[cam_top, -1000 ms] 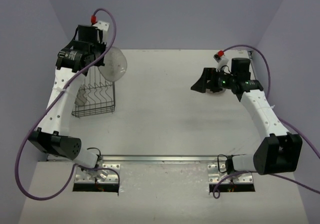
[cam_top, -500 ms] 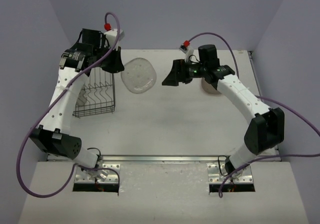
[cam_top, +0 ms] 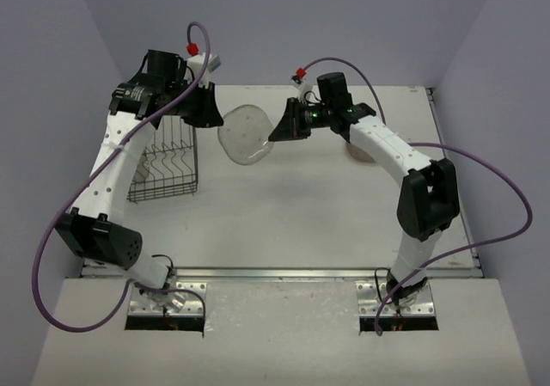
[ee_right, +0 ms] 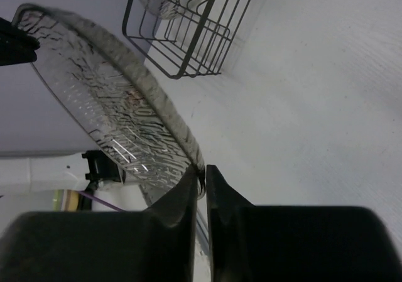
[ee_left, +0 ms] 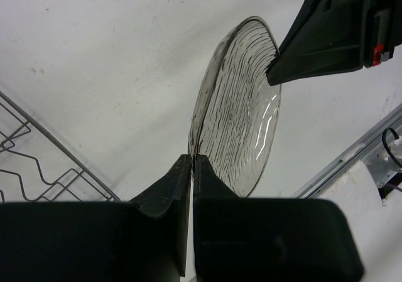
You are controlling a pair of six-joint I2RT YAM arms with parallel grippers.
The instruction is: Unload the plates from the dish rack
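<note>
The white surface (cam_top: 292,205) takes up most of the top view, with pale lilac walls around it. The left arm (cam_top: 101,175) rises along the left side and bends inward at the far end, while the right arm (cam_top: 391,154) stretches from the near right toward the far middle, so the two meet over the far part of the surface. The black wire dish rack (cam_top: 168,175) stands at the far left, just beside the left arm. Its wavy floor dividers are bare across most of their length, and a pale plate (cam_top: 139,169) leans on edge in its left part. Just right of the rack, the see-through plate (cam_top: 245,135) is held up off the surface between the two arms. Its broad face is turned toward the top camera, and its rippled pattern is plain in both wrist views. A beige plate (cam_top: 357,152) lies flat at the far right, partly hidden behind the right arm and well apart from the rack. The left claw (cam_top: 204,111) is pressed together on the rim of the see-through plate on the side nearer the rack, its fingertips pinching the thin edge. The right claw (cam_top: 279,130) pinches the opposite rim in the same way, fingers tight against the edge
</note>
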